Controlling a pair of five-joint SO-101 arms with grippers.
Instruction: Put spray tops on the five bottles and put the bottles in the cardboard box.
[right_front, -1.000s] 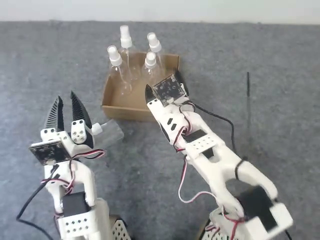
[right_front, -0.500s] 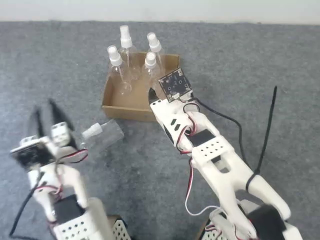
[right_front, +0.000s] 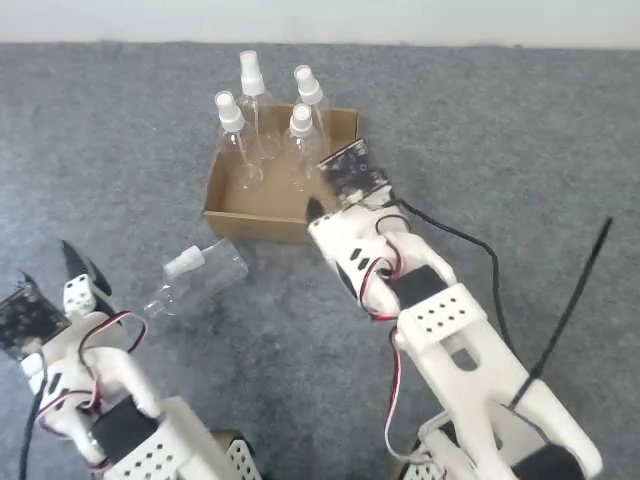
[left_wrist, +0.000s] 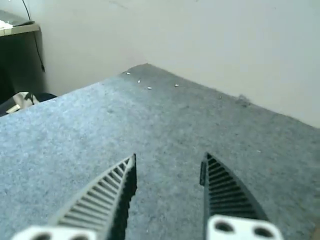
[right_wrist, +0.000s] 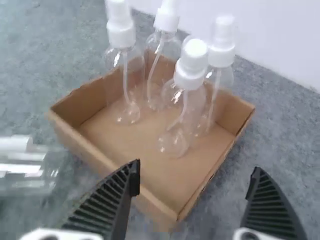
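Four capped bottles (right_wrist: 182, 107) in box (right_front: 262, 215) | fifth bottle (right_front: 200, 275) lies outside, near-left | left gripper (left_wrist: 170, 157), right gripper (right_wrist: 196, 166) gape empty

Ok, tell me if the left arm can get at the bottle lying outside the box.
Probably yes. The bottle lies on the carpet beside the left pincer, which is open, with nothing between them. The pincer points away from it, though, so the arm would have to turn first.
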